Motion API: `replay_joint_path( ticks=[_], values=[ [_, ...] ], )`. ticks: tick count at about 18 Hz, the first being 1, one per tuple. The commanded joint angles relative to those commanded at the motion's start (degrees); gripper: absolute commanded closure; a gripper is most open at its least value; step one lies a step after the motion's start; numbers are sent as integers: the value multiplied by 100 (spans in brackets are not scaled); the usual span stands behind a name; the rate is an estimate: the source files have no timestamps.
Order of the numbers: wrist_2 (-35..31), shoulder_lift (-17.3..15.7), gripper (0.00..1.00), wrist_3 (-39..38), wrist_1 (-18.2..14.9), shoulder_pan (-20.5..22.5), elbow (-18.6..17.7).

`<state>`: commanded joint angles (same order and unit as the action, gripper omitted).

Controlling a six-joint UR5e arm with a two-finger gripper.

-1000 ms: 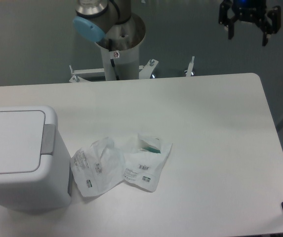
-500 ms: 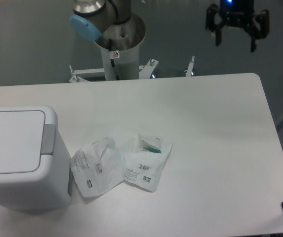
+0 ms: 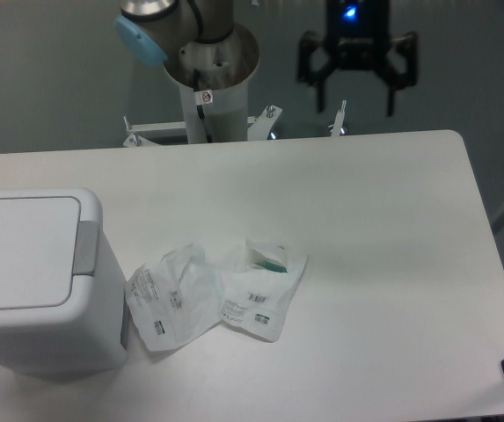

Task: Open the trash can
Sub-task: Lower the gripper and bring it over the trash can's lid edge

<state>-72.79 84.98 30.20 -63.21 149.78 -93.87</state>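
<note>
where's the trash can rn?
The trash can sits at the table's left edge in the camera view, lid closed, the plastic packets just right of it.

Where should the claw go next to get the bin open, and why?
Probably left and down toward the trash can. Its lid lies flat and shut, while the open claw hangs high above the table's far edge, holding nothing and nowhere near the bin.

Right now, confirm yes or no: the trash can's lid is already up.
No. The trash can has its flat lid lying closed, and the gripper hangs far off, jaws spread.
</note>
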Motion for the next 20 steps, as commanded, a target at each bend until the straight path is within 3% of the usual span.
replay_joint_path(
  ticks=[3, 8, 11, 20],
  values=[
    [89, 307, 0, -751, 484, -370, 123],
    [90, 703, 0, -1577, 512, -634, 571],
    [98, 748, 0, -1789, 520, -661, 598],
    [81, 766, 0, -2720, 529, -1284, 589]
  ],
)
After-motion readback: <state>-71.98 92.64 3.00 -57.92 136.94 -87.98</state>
